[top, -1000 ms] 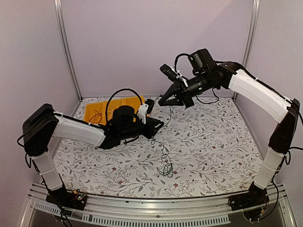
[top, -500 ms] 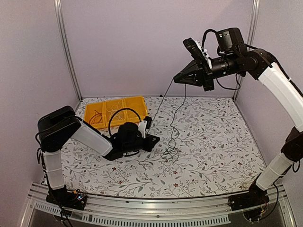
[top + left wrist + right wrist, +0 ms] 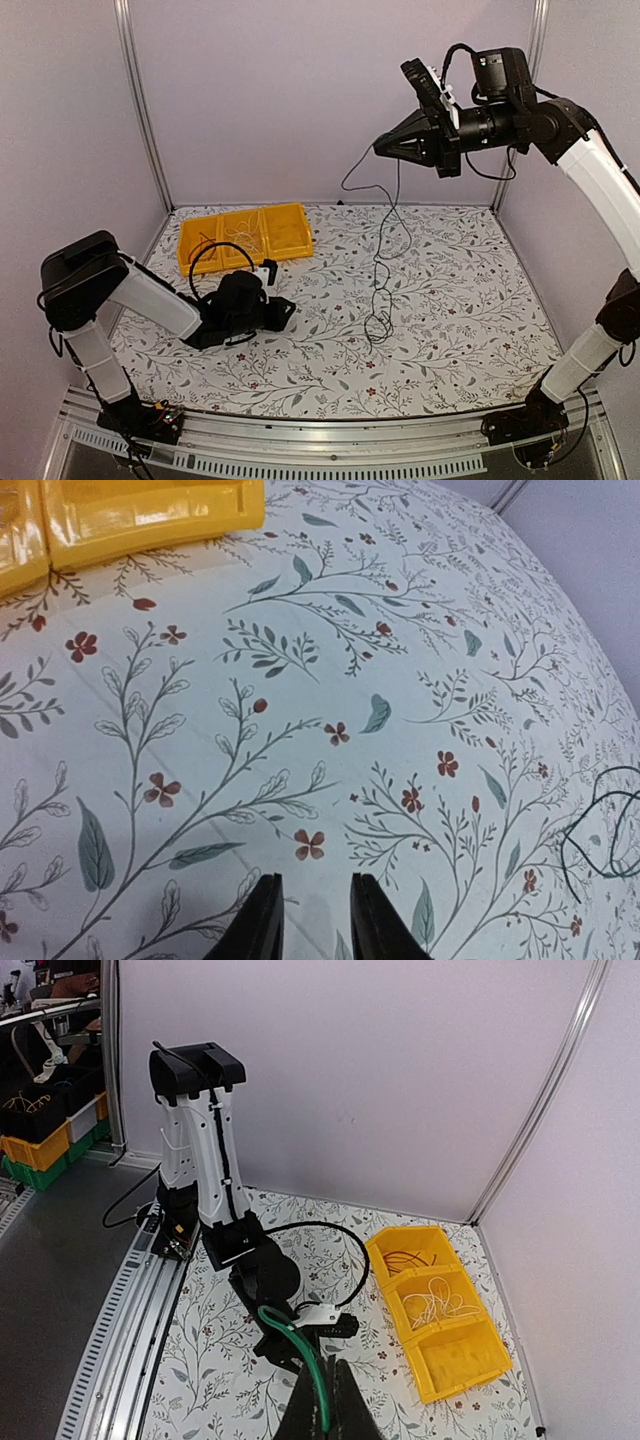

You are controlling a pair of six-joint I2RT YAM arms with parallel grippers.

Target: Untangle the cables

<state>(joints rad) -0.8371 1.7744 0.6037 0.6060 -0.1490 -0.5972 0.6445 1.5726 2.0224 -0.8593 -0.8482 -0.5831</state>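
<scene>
Right fingers, clamped on a strand, just hoisted the cables high, right of the yellow bin; left fingers let go, slightly apart and empty. Tangle's hanging loose.

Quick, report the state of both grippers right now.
Left gripper: open, holding nothing.
Right gripper: shut on the cables, which dangle below it.
</scene>
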